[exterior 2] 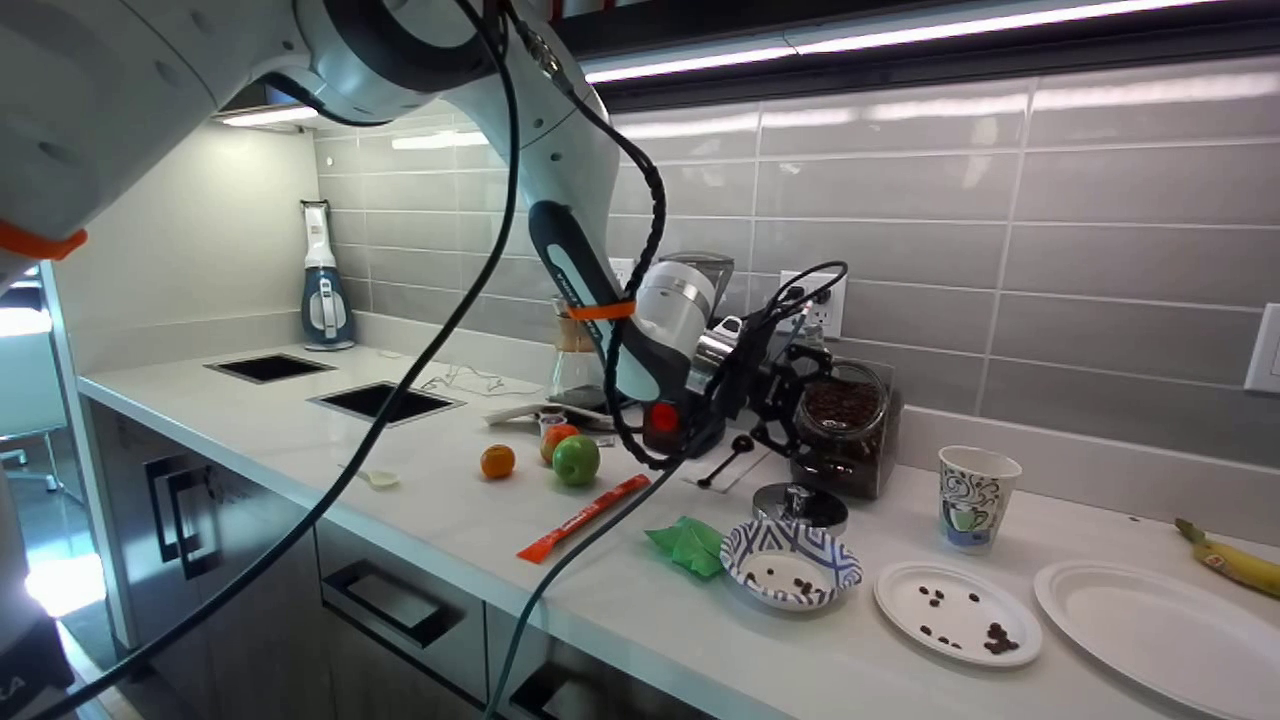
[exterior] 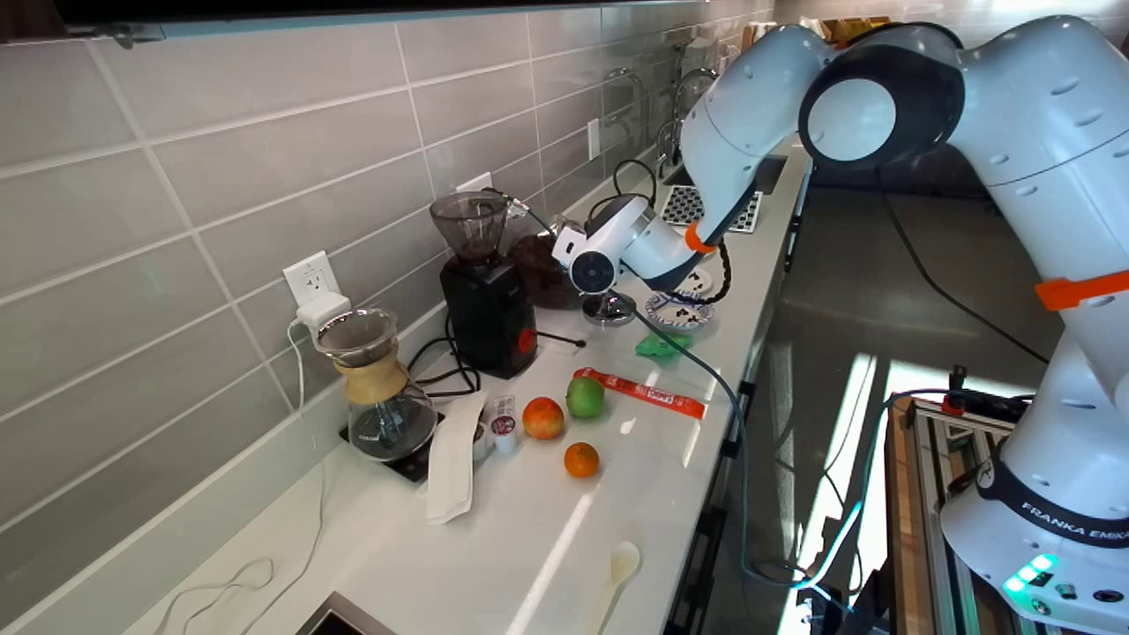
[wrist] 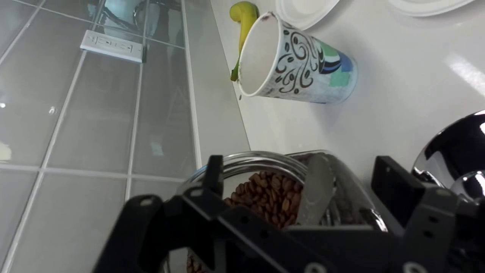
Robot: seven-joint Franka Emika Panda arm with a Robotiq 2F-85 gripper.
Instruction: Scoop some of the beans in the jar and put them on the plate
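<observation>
The glass jar [exterior 2: 845,470] of dark beans stands open by the wall, and shows in both exterior views [exterior: 540,273]. In the wrist view its glass side [wrist: 346,185] and the beans [wrist: 273,193] lie below my gripper [wrist: 303,178]. The gripper is open, its fingers wide apart. A translucent pale handle, apparently the scoop's [wrist: 316,185], rises at the jar's rim between the fingers; I see no contact. Its lower part is hidden by the gripper body. A small white plate [exterior 2: 965,618] with several beans lies to the right in an exterior view, beside a large white plate [exterior 2: 1150,640].
A silver lid [exterior 2: 800,507], a patterned bowl [exterior 2: 790,553] with a few beans and a green wrapper [exterior 2: 690,545] lie in front of the jar. A paper cup [exterior 2: 975,505] and a banana [exterior 2: 1240,565] stand near the wall. A black grinder [exterior: 488,313] is beside the jar.
</observation>
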